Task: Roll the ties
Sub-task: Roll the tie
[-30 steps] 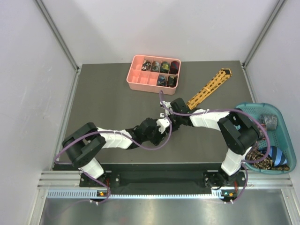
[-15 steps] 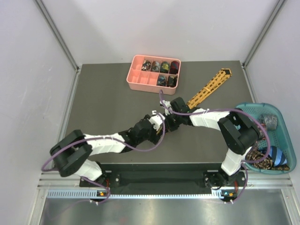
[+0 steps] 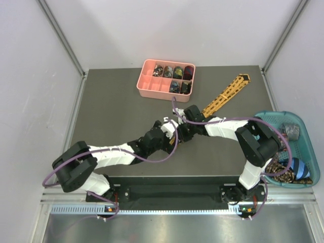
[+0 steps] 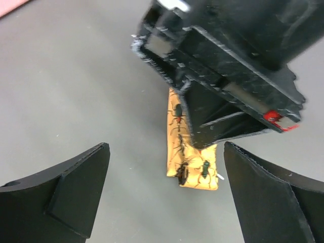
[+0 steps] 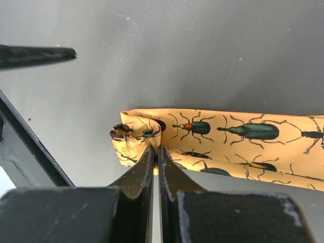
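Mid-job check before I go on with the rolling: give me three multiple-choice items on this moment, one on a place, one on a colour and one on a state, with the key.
1. Where does the pink tray sit?
A. At the near edge. B. At the far edge of the table. C. On the floor.

2. What colour is the tie on the table?
A. Plain red. B. White. C. Golden-yellow with beetles.

3. How is the right end effector?
A. Shut on the tie's folded end. B. Wide open above the tie. C. Out of view.

Key: 1 B, the top view shows the tray at the edge away from the arms. 2 C, the right wrist view shows yellow cloth printed with dark beetles. 3 A, the right wrist view shows its fingers pinching the fold.
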`<move>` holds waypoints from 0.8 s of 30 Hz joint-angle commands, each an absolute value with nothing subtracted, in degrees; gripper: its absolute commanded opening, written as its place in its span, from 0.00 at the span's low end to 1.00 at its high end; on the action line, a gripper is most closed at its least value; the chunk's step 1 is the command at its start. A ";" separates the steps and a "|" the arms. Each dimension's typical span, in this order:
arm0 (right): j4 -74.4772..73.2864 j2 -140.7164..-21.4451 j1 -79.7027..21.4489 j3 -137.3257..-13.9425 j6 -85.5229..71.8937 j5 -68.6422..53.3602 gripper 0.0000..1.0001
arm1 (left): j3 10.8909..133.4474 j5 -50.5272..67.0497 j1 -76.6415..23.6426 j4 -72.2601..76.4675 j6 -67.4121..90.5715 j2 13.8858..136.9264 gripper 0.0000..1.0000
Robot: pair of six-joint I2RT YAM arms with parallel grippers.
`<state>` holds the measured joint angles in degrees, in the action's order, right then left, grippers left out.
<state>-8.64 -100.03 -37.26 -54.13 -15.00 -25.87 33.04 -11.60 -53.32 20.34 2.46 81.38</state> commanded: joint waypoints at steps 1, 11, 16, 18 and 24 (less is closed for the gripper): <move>-6.94 -99.32 -36.56 -55.28 -14.24 -26.54 0.00 | 34.89 -8.18 -53.53 17.23 0.53 83.48 0.99; -7.12 -99.67 -36.56 -55.72 -14.06 -27.33 0.00 | 38.32 -7.02 -53.53 13.19 0.53 89.20 0.99; -7.21 -100.55 -36.47 -56.16 -14.24 -27.68 0.00 | 41.22 -6.51 -53.53 10.81 -1.14 93.85 0.97; -7.29 -100.72 -36.47 -56.25 -14.50 -27.77 0.00 | 42.53 -5.46 -53.61 9.41 -1.32 94.92 0.94; -7.82 -100.90 -36.47 -56.42 -14.77 -27.95 0.00 | 42.01 -2.38 -53.88 9.14 -0.79 95.01 0.87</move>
